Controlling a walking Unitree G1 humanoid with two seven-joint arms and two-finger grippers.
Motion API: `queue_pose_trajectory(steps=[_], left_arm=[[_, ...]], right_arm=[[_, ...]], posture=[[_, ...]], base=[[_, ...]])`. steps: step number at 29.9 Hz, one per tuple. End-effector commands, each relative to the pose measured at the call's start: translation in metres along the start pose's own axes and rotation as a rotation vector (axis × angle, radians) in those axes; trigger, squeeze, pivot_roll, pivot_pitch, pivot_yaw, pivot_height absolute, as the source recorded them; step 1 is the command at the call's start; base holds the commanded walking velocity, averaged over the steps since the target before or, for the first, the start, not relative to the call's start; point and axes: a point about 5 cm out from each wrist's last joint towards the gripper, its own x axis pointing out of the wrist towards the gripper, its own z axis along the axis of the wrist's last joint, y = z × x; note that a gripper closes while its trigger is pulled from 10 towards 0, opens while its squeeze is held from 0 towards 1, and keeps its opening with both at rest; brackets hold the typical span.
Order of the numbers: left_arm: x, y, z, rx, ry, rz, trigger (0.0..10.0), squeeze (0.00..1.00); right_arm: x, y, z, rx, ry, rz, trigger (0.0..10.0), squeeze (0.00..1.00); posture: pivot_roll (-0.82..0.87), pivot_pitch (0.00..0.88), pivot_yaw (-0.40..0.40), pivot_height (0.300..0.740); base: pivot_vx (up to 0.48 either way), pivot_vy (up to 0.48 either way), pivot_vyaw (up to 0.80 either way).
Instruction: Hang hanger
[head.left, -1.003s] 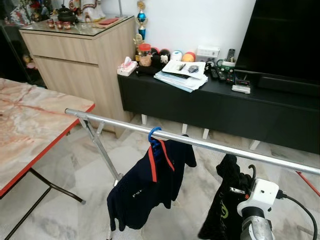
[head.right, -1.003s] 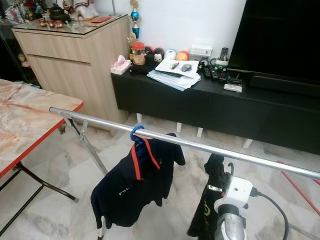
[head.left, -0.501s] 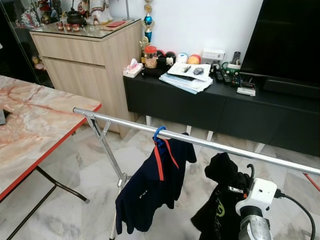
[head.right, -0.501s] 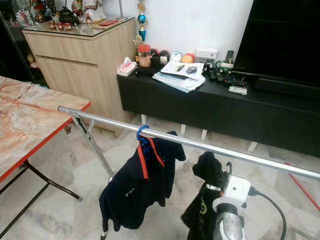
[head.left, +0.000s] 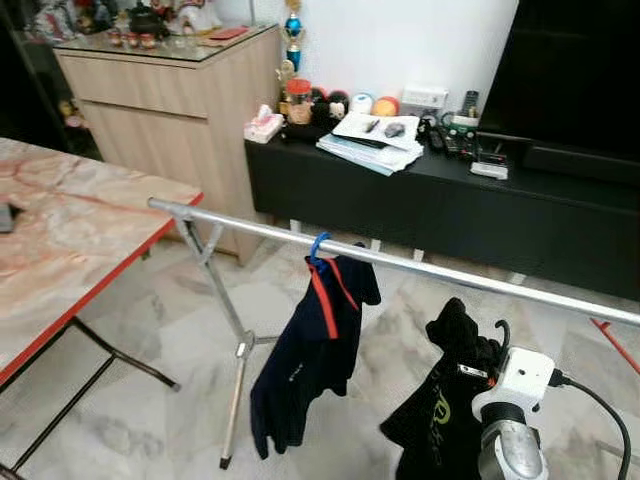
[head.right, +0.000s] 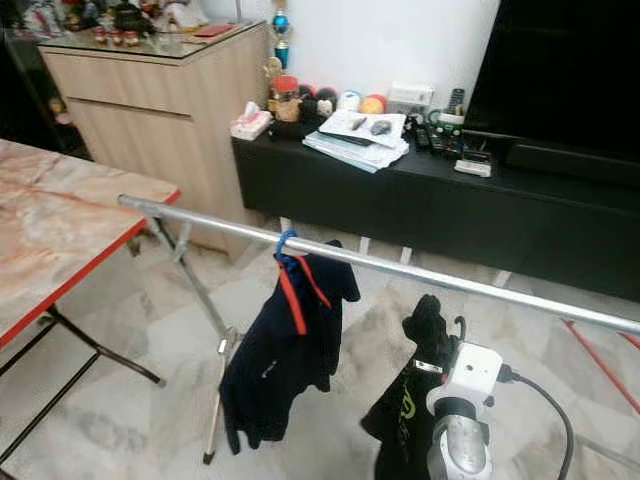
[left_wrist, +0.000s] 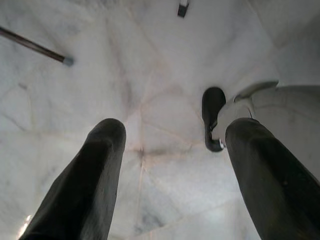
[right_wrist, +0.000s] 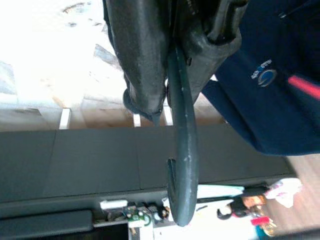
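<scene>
Here, a long silver metal drying rail (head.left: 420, 268) runs across the room on a folding metal stand (head.left: 236, 350), above a pale marble-tiled floor (head.left: 150, 320). Behind it stands a low black TV console (head.left: 420, 205) under a large dark television screen (head.left: 580, 80), and left of that a light wooden sideboard with a glass top (head.left: 165, 95). A marble-patterned table with a red edge (head.left: 70, 240) sits at the robot's left.

On the rail, a navy shirt with red trim (head.left: 315, 360) hangs from a blue plastic hanger (head.left: 319, 247) hooked over the bar. To its right and below the rail, a black garment with green lettering (head.left: 440, 410) hangs on a dark hanger with a curved hook (right_wrist: 181, 150); the hook tip points up, beneath the bar and not touching it.

The right gripper (right_wrist: 170, 30) has its two black fingers clamped on that hanger's neck and the bunched black cloth, with its white wrist housing (head.left: 520, 385) just beside the garment. The left gripper (left_wrist: 172, 175) hangs low, pointing at the floor, with its fingers (left_wrist: 87, 185) spread well apart and nothing between them; the robot's dark foot (left_wrist: 212, 117) shows below.

On the console lie a stack of papers (head.left: 368, 150), some remotes (head.left: 462, 105) and a tissue box (head.left: 264, 127).
</scene>
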Motion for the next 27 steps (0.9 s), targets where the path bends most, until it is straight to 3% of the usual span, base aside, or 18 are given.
queue_pose_trajectory(steps=[1,27], left_arm=[[-0.0003,-0.0012,-0.0015,0.002,-0.001,0.002,10.0,0.00],[0.0010,-0.0020,0.0027,0.001,-0.011,0.004,10.0,0.00]], right_arm=[[0.0039,0.0017,0.0073,-0.002,-0.039,0.006,10.0,0.00],[0.0097,0.0002,0.0080,-0.022,-0.037,-0.002,10.0,0.00]], posture=[[0.05,0.000,0.025,0.740],[0.05,0.000,0.030,0.740]], base=[[-0.270,0.000,0.00],[-0.270,0.000,0.00]])
